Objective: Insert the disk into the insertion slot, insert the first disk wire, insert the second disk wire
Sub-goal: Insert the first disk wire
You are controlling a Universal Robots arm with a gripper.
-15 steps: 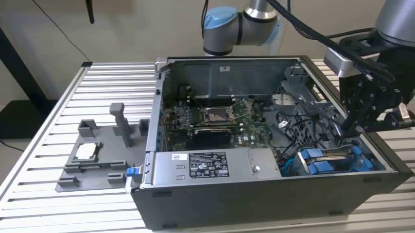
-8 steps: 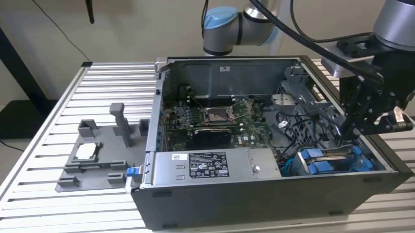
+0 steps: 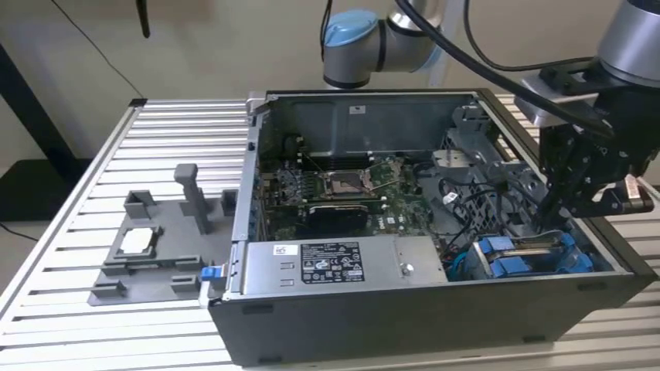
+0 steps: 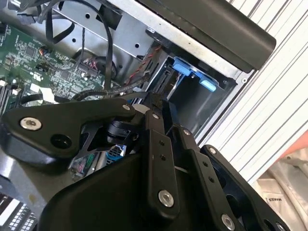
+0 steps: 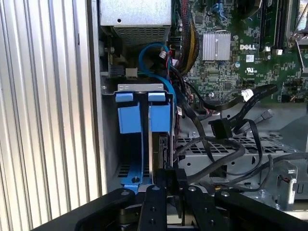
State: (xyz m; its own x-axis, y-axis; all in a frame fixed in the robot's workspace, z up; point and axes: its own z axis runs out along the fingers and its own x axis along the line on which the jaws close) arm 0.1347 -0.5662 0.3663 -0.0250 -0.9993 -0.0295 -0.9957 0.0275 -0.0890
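The disk (image 5: 159,149) stands on edge in its bright blue carrier (image 5: 144,115) inside the insertion slot (image 5: 139,88), the grey sheet-metal bay at the case's corner. In the exterior view the disk (image 3: 528,249) sits low at the case's right front. My gripper (image 5: 166,175) reaches down into the bay with its black fingers drawn close together at the bay's edge. From the exterior view, the gripper (image 3: 557,224) hangs just above the blue carrier. Two loose black wires lie beside the bay, one ending in a flat connector (image 5: 221,127), the other in a smaller plug (image 5: 264,115).
The green motherboard (image 3: 351,189) covers part of the case floor. The grey power supply box (image 3: 330,263) sits along the front wall. A blue cable (image 5: 154,53) loops behind the bay. On the exterior view's left, a grey plastic fixture (image 3: 154,247) with upright posts stands on the slatted table (image 3: 83,232).
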